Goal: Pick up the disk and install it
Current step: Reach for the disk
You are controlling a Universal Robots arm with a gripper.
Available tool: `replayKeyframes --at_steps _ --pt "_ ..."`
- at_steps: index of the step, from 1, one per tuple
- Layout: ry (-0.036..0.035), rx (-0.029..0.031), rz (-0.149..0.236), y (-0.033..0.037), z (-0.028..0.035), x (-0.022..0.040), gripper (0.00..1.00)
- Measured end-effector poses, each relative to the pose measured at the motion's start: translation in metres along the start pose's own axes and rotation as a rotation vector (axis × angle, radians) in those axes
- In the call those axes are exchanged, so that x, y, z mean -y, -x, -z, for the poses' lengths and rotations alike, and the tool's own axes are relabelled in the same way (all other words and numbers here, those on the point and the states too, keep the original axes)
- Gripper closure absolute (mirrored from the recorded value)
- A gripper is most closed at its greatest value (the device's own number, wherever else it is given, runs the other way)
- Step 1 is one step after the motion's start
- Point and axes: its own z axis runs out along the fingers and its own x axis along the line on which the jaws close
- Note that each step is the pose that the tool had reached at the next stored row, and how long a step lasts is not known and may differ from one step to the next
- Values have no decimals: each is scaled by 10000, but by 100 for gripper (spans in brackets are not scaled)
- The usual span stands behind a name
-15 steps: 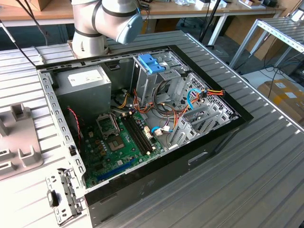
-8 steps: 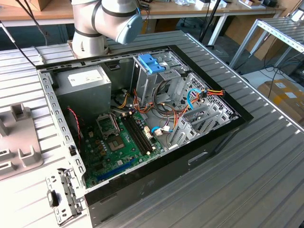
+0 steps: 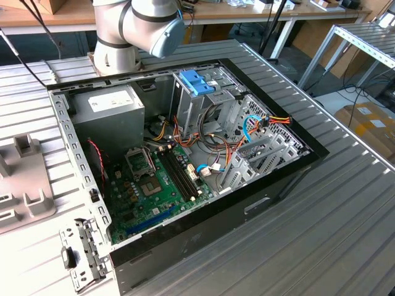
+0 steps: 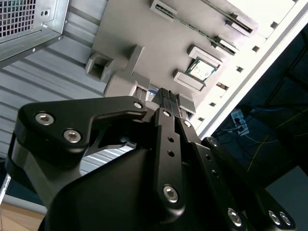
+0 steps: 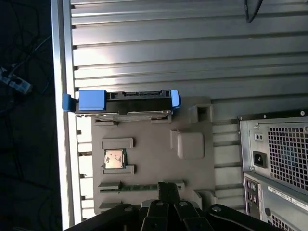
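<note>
The disk (image 5: 124, 102) stands on its long edge in a slot at one end of a grey fixture plate (image 5: 154, 139), seen in the first wrist view. It has a dark body and bright blue tabs at both ends. My gripper (image 5: 166, 186) hovers over the middle of that plate, well apart from the disk. Its black fingers (image 4: 165, 96) are pressed together with nothing between them.
The plate also holds a processor chip (image 5: 114, 159) and a memory stick (image 5: 139, 186). The open computer case (image 3: 185, 154) lies on the ribbed metal table, its rear panel (image 5: 274, 159) beside the plate. A drive cage with a blue latch (image 3: 197, 83) stands inside. A loose metal bracket (image 3: 80, 253) lies nearby.
</note>
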Motion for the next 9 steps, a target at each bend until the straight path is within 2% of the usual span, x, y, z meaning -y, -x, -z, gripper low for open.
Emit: replayKeyframes --at_steps 9 --pt "0 0 0 -66 -32 -78 89"
